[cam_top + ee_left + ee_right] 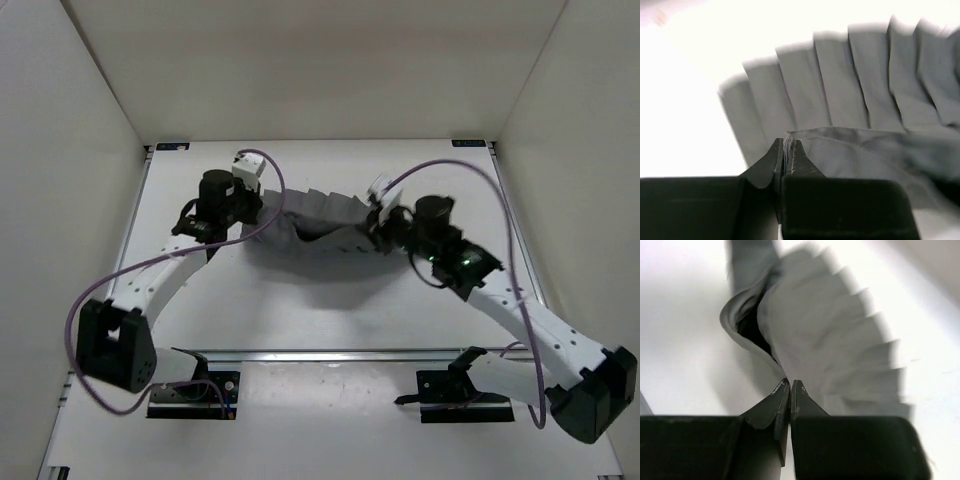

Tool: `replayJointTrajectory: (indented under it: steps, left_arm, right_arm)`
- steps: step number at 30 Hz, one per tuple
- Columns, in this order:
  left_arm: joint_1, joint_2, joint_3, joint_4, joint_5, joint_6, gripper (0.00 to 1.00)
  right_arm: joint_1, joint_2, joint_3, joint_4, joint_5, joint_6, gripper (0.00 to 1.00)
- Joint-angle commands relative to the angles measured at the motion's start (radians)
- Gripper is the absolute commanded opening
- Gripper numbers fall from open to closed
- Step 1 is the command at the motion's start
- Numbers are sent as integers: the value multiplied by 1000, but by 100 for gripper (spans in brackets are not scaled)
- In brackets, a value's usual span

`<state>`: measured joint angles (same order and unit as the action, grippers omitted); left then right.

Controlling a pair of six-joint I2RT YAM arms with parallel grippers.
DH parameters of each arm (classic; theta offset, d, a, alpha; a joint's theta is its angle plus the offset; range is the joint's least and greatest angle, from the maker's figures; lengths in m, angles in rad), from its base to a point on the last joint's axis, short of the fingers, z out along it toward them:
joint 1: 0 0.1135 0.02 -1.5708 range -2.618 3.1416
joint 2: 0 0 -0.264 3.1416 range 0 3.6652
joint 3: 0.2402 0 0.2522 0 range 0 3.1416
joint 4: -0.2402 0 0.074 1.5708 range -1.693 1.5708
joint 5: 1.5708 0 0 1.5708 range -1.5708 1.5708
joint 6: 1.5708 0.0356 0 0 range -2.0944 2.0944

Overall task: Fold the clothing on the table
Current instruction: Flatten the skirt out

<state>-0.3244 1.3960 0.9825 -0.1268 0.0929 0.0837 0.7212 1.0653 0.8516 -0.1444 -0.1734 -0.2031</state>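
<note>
The clothing (320, 228), a dark grey pleated skirt, hangs stretched between my two grippers over the far half of the table (330, 320). My left gripper (262, 222) is shut on the skirt's left end; in the left wrist view its jaws (785, 150) pinch the stitched waistband edge, pleats (850, 85) fanning out beyond. My right gripper (378, 236) is shut on the skirt's right end; the right wrist view shows its jaws (790, 387) closed on the fabric edge, with the skirt (830, 340) draping away from them.
Purple cables (505, 215) loop from both arms. Metal rails and black brackets (190, 395) lie at the near edge by the arm bases. White walls enclose the table on three sides.
</note>
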Motion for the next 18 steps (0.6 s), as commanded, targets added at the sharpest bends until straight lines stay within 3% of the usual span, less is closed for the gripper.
replayJointTrajectory:
  steps: [1, 4, 7, 9, 11, 18]
  left_arm:
    - [-20, -215, 64, 4, 7, -76, 0]
    - [-67, -377, 53, 19, -54, -125, 0]
    - [-15, -543, 48, 62, -21, -219, 0]
    - [19, -580, 59, 98, -4, -261, 0]
    - [15, -580, 90, 114, -12, -254, 0]
    - [73, -413, 62, 237, 20, -302, 0]
  right_arm:
    - [-139, -62, 189, -197, -239, 71, 0]
    - [-177, -97, 285, -288, -268, 82, 0]
    - [-224, -123, 364, -334, -329, 110, 0]
    - [-332, -114, 409, -331, -401, 134, 0]
    - [-406, -79, 432, -319, -497, 134, 0]
    - [-483, 172, 498, -229, -459, 162, 0]
